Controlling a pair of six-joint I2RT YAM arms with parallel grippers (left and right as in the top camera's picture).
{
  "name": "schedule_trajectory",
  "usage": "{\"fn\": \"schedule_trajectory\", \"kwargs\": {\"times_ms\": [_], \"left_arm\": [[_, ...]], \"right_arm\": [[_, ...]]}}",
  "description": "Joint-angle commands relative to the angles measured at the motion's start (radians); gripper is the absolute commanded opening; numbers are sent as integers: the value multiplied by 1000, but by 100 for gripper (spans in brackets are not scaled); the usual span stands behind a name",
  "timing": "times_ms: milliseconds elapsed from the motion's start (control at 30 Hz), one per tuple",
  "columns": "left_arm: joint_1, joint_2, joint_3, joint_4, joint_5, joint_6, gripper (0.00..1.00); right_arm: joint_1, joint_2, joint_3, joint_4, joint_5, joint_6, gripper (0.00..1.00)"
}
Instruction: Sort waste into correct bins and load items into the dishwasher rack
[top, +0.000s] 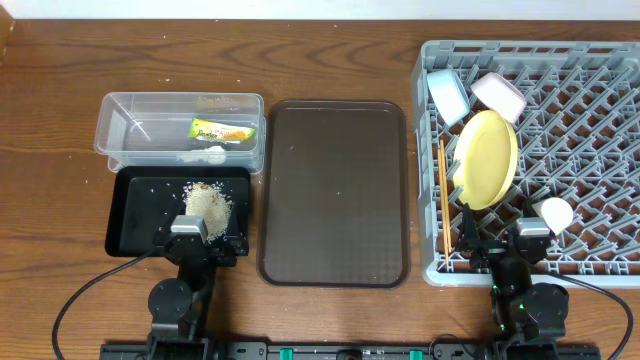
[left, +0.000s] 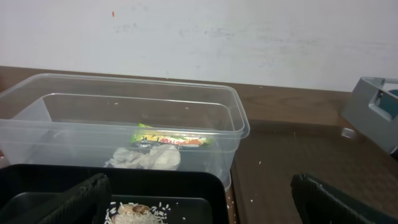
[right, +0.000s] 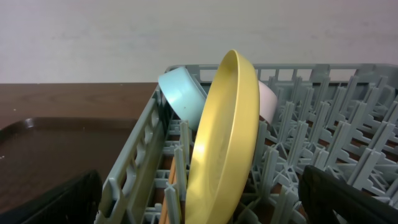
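The green-and-orange wrapper (top: 222, 130) lies in the clear tub (top: 120, 110) beside a white crumpled scrap. The rice heap (top: 207, 200) sits in the black tray (top: 135, 220). In the grey rack (top: 600, 120) the yellow plate (top: 486, 160) stands on edge, with the light blue bowl (top: 449, 95), white bowl (top: 498, 97), chopsticks (top: 442, 195) and white cup (top: 556, 213). My left gripper (top: 205, 243) is open and empty at the black tray's near edge (left: 202, 208), facing the rice (left: 137, 213) and wrapper (left: 168, 140). My right gripper (top: 500, 250) is open and empty at the rack's near edge (right: 199, 208), facing the plate (right: 227, 124).
A large brown serving tray (top: 335, 190) lies between the bins and the rack; its corner shows in the right wrist view (right: 50, 155). Loose rice grains lie on the table by the black tray. Both arm bases stand at the table's front edge.
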Motion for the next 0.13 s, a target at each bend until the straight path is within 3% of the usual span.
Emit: {"fn": "schedule_trajectory", "kwargs": {"times_ms": [0, 100], "left_arm": [[0, -6, -10, -44, 6, -5, 95], [0, -6, -10, -44, 6, -5, 95]], "right_arm": [[15, -6, -2, -3, 10, -16, 99], [15, -6, -2, -3, 10, -16, 99]]}}
